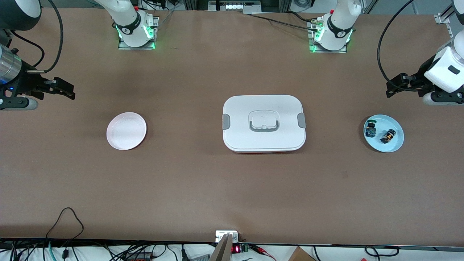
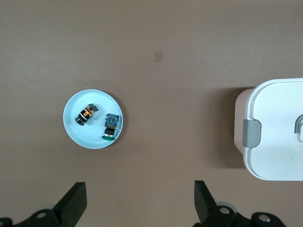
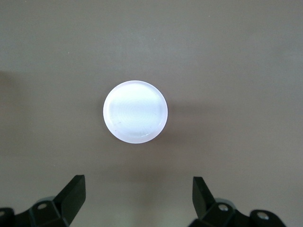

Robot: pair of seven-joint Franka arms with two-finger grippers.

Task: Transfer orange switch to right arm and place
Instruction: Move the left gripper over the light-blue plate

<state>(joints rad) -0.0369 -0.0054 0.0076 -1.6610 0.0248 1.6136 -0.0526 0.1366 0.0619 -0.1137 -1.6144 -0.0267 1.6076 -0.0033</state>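
Brown tabletop (image 1: pixel 203 181). Right gripper (image 1: pixel 67 90) hangs spread over the right arm's end, above pink plate (image 1: pixel 126 131). White lidded box (image 1: pixel 263 123) mid-table. Orange switch (image 1: pixel 388 136) lies in blue plate (image 1: pixel 397 143) beside green-capped part (image 1: pixel 371 128). Left gripper (image 1: pixel 395 86) hangs spread near it. No readable writing.

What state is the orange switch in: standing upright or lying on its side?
Lying on its side: the orange switch shows its barrel lengthwise on the blue plate.

Orange switch (image 1: pixel 388 136) in plate (image 1: pixel 395 146)
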